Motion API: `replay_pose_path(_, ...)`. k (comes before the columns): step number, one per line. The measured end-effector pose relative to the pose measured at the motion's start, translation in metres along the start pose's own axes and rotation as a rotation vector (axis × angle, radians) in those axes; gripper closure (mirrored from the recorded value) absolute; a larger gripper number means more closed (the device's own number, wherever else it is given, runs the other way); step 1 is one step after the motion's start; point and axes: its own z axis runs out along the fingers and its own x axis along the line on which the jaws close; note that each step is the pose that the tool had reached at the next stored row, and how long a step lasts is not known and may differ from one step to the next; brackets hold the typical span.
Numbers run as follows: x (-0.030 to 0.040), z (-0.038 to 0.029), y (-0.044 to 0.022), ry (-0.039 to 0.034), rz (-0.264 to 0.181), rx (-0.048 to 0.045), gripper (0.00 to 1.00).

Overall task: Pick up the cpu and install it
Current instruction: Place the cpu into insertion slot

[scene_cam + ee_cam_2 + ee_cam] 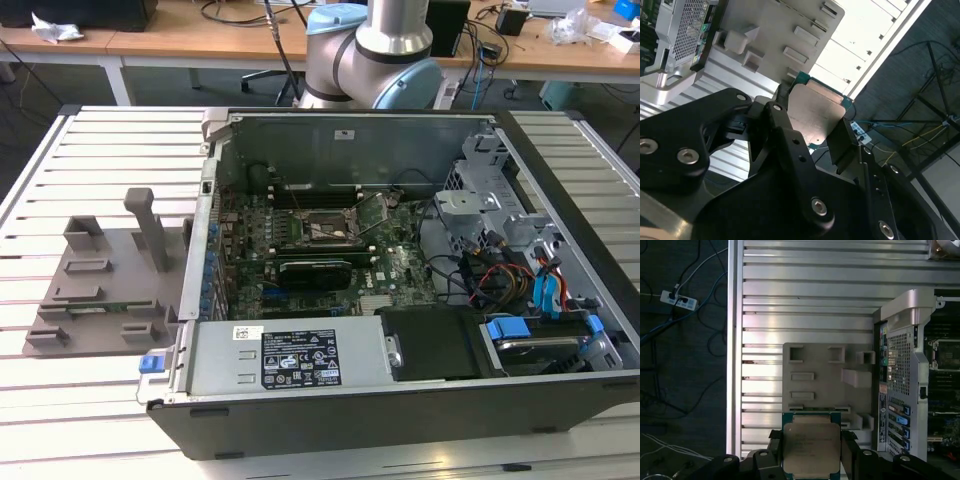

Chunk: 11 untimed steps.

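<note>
- Silver metal top of the cpu (811, 447), thin green rim around it, gripped flat between the black fingers (849, 452) of the gripper (811, 460) in the first wrist view.
- Pincer closed on the cpu, one finger pressed against each of two opposite edges.
- Same grip in the second wrist view: cpu (815, 112) wedged between the gripper (812, 132) fingers (785, 125).
- Grey plastic tray (825, 385) with raised blocks and shallow pockets, lying on the pale slatted table (815, 290); cpu seen against the tray's edge nearest the gripper.
- In the exterior view, tray (100, 290) on the exterior view's left, just beside the open computer case (350, 140).
- Inside the case, green motherboard (400, 270) with a black-framed socket (325, 230) near its middle, well apart from the tray.
- Pale blue and silver arm (375, 50) rising behind the case.
- Dark floor (670, 390) past the table's edge, strewn with loose cables (715, 340).
</note>
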Motion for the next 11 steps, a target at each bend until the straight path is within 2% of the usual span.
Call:
replay_pose_path(3, 0.0, -0.0001, 0.0, 0.0002, 0.0, 0.0, 0.45)
replay_pose_path(4, 0.0, -0.0002, -0.0001, 0.0001, 0.0, -0.0029, 0.45)
replay_pose_path(5, -0.0006, 0.0001, 0.0001, -0.0003, 0.0, -0.0251, 0.45)
replay_pose_path(7, -0.0021, 0.0003, 0.0, -0.0001, -0.001, -0.022, 0.45)
replay_pose_path(11, -0.0078, 0.0019, -0.0001, 0.0005, -0.002, -0.0217, 0.45)
